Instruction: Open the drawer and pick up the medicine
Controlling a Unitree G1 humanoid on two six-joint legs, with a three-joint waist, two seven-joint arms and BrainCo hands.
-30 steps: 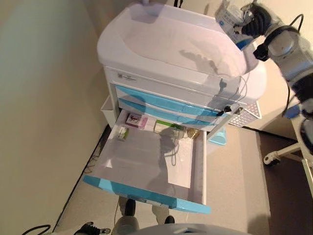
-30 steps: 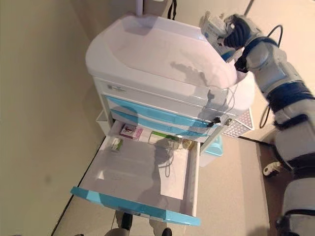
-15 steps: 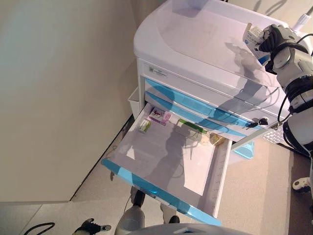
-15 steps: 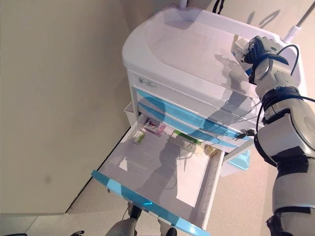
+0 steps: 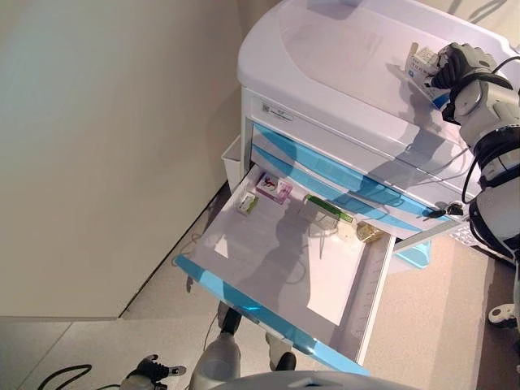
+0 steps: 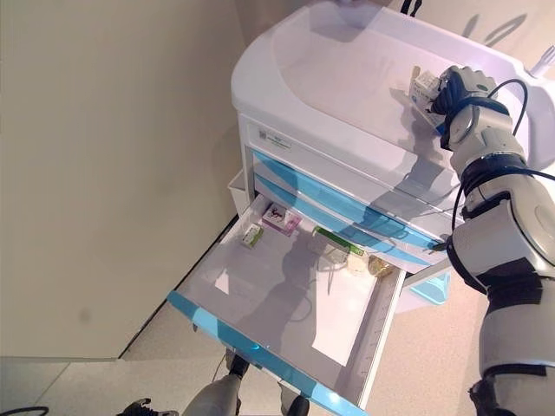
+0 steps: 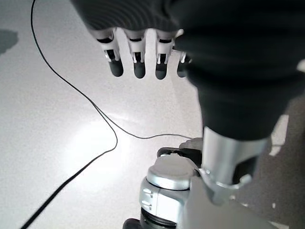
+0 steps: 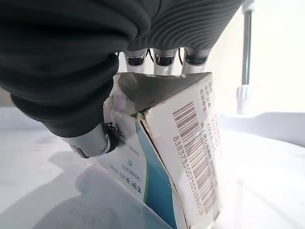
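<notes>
We look down on a white medical cart (image 5: 341,73) with blue-fronted drawers, standing beside a beige wall (image 5: 106,146). Its lowest drawer (image 5: 284,272) is pulled wide open toward us, its blue front edge nearest the camera.

At the far right of the cart's top, our right hand (image 5: 457,65) has its fingers and thumb curled around a white medicine box (image 5: 421,63) with a blue and teal panel. In the right wrist view the same box (image 8: 176,152) fills the frame, pinched between the thumb on one face and the fingers on the opposite side, with a barcode on its side. Its lower end is at the white cart top; we cannot tell whether it touches.

Along the back of the open drawer lie more items: a pink box (image 5: 274,188), a small green-and-white box (image 5: 247,202) just beside it, a long green box (image 5: 329,211), and a gold-coloured packet (image 5: 368,233) near the right corner. A white sheet (image 5: 337,284) lines the drawer floor.

Our left hand (image 7: 143,62) shows in its wrist view and at the bottom of both eye views, hanging over the pale floor (image 7: 62,143) with fingers straight and relaxed, holding nothing.
</notes>
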